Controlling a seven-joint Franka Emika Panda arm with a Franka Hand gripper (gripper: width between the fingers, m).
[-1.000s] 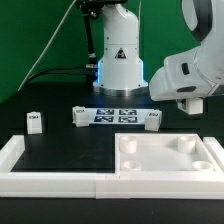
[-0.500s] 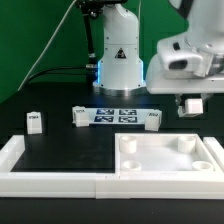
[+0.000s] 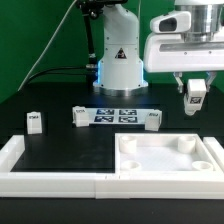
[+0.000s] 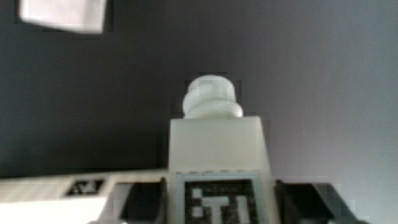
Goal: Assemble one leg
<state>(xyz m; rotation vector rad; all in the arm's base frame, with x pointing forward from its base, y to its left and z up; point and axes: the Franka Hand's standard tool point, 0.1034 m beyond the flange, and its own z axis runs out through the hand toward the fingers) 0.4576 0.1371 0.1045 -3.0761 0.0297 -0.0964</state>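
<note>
My gripper (image 3: 196, 92) hangs above the table at the exterior view's right, behind the large white square piece (image 3: 166, 158). It is shut on a leg (image 3: 197, 98), a small white block held clear of the table. In the wrist view the gripper (image 4: 217, 208) has dark fingers (image 4: 146, 200) on both sides of the held leg (image 4: 217, 150). The leg's tag faces the camera and its rounded peg points away. Three more legs stand on the table: one (image 3: 34, 121), a second (image 3: 78, 117) and a third (image 3: 152, 121).
The marker board (image 3: 113, 115) lies between two of the legs in front of the robot base (image 3: 118, 60). A long white raised frame (image 3: 50, 180) runs along the front and left edges. A white patch (image 4: 63, 15) shows far off in the wrist view.
The arm has lifted and the hand has turned around. The held leg has risen a little and moved slightly toward the exterior view's right. The other legs have not moved.
</note>
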